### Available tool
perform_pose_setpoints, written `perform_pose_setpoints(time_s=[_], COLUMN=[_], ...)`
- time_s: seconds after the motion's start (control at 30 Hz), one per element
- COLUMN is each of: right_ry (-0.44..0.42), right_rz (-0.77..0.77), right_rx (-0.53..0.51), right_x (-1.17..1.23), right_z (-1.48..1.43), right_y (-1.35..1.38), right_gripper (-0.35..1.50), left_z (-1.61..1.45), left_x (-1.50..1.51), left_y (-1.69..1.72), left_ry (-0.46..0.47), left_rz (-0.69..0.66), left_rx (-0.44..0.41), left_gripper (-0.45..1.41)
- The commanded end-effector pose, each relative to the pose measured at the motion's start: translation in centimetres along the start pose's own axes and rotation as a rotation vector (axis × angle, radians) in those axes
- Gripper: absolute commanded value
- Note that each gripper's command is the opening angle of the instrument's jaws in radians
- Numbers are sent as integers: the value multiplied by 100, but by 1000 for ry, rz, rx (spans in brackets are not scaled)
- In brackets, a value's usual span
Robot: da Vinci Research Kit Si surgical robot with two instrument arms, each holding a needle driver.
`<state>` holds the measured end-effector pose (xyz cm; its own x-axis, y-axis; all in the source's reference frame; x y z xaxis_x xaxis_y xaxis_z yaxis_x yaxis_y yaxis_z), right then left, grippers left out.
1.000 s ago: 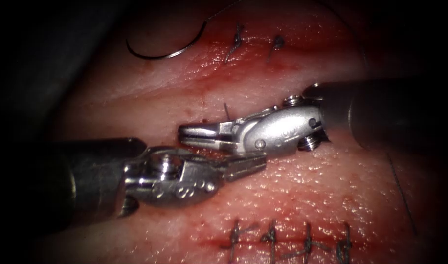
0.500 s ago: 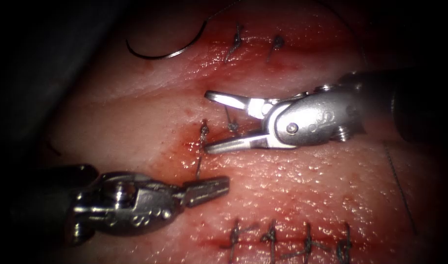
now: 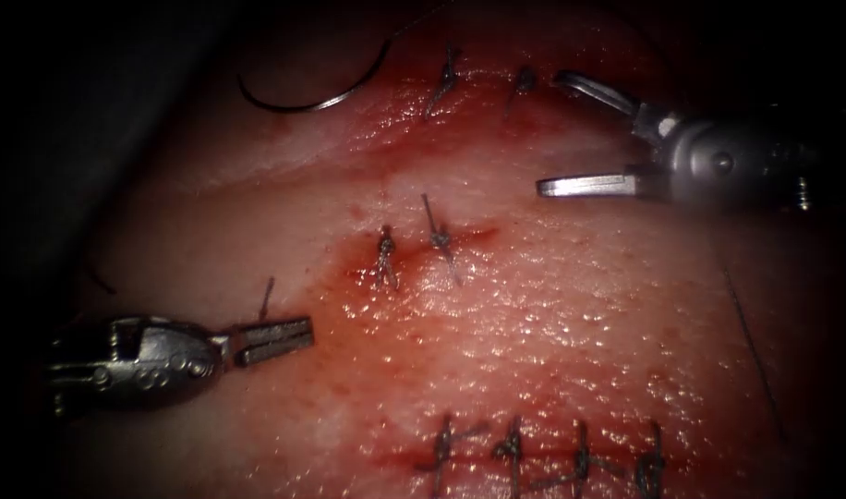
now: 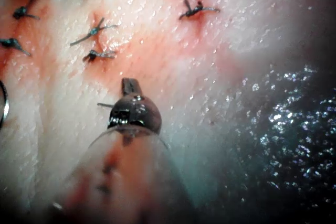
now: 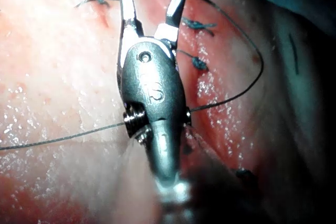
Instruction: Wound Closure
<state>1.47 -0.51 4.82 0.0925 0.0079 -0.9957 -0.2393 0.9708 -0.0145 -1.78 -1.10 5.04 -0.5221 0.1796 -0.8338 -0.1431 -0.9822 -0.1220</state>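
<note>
Both grippers have withdrawn from the two central knots [image 3: 412, 245]. The right gripper [image 3: 557, 134] stands wide open and empty. The left gripper [image 3: 273, 340] is closed on a cut thread end [image 3: 267, 298]; the needle [image 3: 312, 88] lies free on the tissue [image 3: 571, 323], beyond the knots.

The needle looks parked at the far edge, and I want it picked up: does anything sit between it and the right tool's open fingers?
Nothing stands upright between them. Two tied stitches lie flat on the tissue between the needle and the right tool.
</note>
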Motion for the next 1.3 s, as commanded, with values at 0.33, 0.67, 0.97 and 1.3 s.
perform_pose_setpoints(time_s=[0.33,0.67,0.97,1.3], right_ry=[1,-3,-24,-53], right_rz=[3,10,8,43], right_rx=[-5,-7,6,19], right_x=[-12,-14,-13,-9], right_z=[15,19,20,32], right_y=[-11,-15,-15,-29], right_gripper=[136,135,133,133], left_z=[-7,-41,-72,-59], left_x=[-47,-43,-24,65], left_y=[4,31,57,22], left_ry=[-24,-57,-174,-212], left_rz=[-181,-230,-199,221], left_rx=[37,52,41,314], left_gripper=[91,89,88,76])
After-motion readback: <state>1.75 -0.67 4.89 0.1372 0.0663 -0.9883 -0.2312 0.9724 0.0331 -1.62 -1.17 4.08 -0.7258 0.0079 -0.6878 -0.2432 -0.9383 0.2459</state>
